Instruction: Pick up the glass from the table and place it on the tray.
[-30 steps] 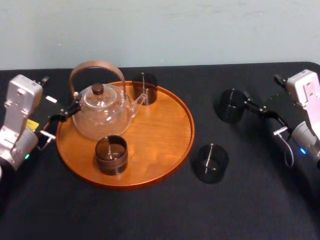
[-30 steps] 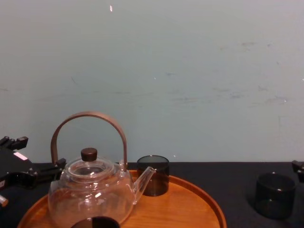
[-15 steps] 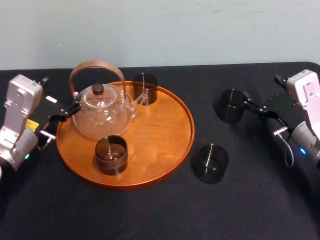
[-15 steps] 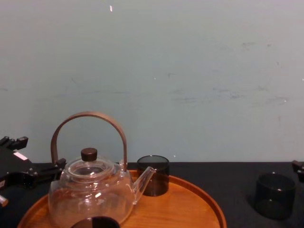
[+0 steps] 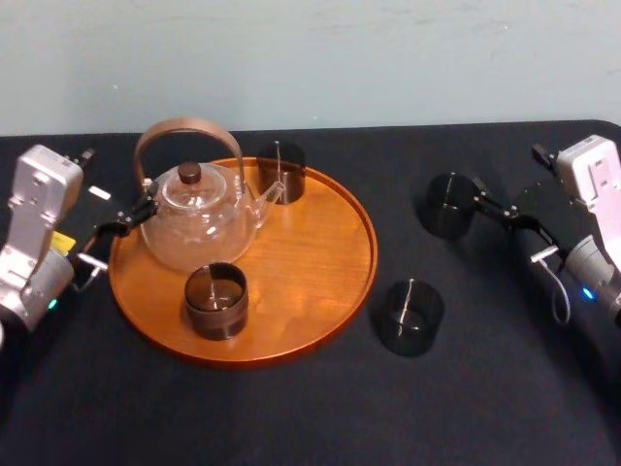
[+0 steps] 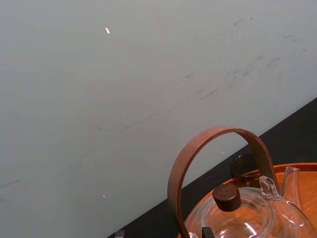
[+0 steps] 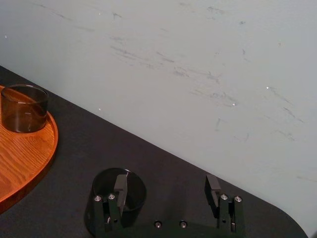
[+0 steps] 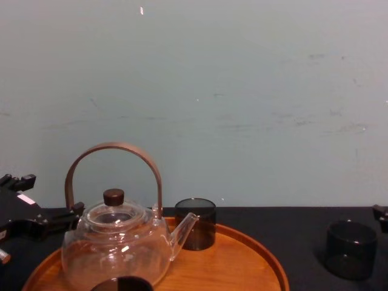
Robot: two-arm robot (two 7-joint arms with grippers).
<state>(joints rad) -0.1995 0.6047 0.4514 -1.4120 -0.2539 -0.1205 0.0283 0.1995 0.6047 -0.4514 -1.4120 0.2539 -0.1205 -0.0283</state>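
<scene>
A dark smoked glass (image 5: 449, 205) stands on the black table (image 5: 291, 417) at the far right. My right gripper (image 5: 493, 208) is open just beside it. In the right wrist view one finger (image 7: 120, 184) overlaps this glass (image 7: 118, 201) while the other finger stands clear of it. A second dark glass (image 5: 410, 316) sits on the table just right of the round orange-brown tray (image 5: 310, 243). My left gripper (image 5: 126, 219) is open at the tray's left rim, close to the teapot.
The tray carries a glass teapot (image 5: 197, 216) with a brown arched handle and two more dark glasses, one at the back (image 5: 281, 172) and one at the front (image 5: 216, 300). The tray's right half is bare wood. A pale wall stands behind the table.
</scene>
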